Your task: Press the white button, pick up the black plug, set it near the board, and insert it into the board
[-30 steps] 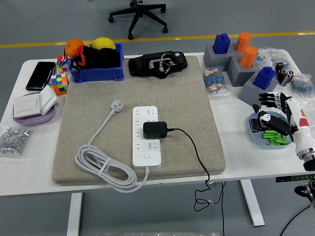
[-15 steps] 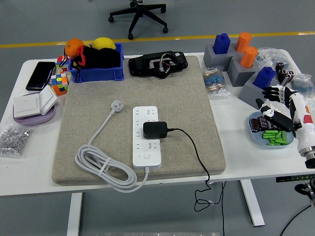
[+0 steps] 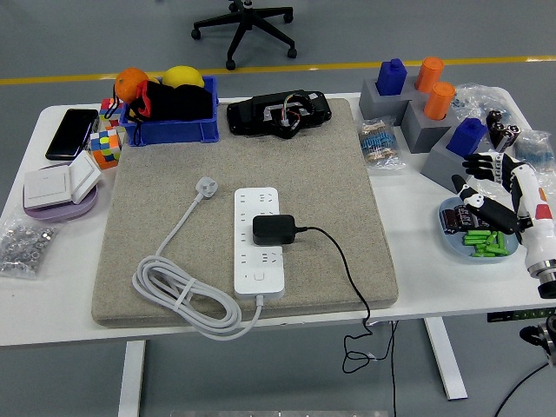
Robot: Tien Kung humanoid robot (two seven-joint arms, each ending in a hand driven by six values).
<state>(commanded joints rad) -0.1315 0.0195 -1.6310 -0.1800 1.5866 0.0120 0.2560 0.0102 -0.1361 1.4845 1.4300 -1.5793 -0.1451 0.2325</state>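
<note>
A white power strip (image 3: 259,239) lies on the beige mat (image 3: 243,156), with its white button (image 3: 259,278) near the front end. The black plug (image 3: 274,229) sits on the strip's middle sockets, its black cable (image 3: 347,269) trailing right and off the table's front edge. The strip's own white cord (image 3: 178,291) is coiled at the mat's front left. My right hand (image 3: 486,187) hovers at the table's right edge above a blue dish (image 3: 452,239), fingers spread and holding nothing, far from the strip.
A blue bin (image 3: 169,122) with fruit, a phone (image 3: 71,133), a colour cube (image 3: 106,148) and a wall switch (image 3: 61,184) stand at the left. A black device (image 3: 278,113) lies at the mat's back. Grey blocks (image 3: 417,113) with blue and orange pegs stand back right.
My right hand drew slightly right and back over the blue dish between one second ago and half a second ago, then stayed still. The plug and strip have not moved.
</note>
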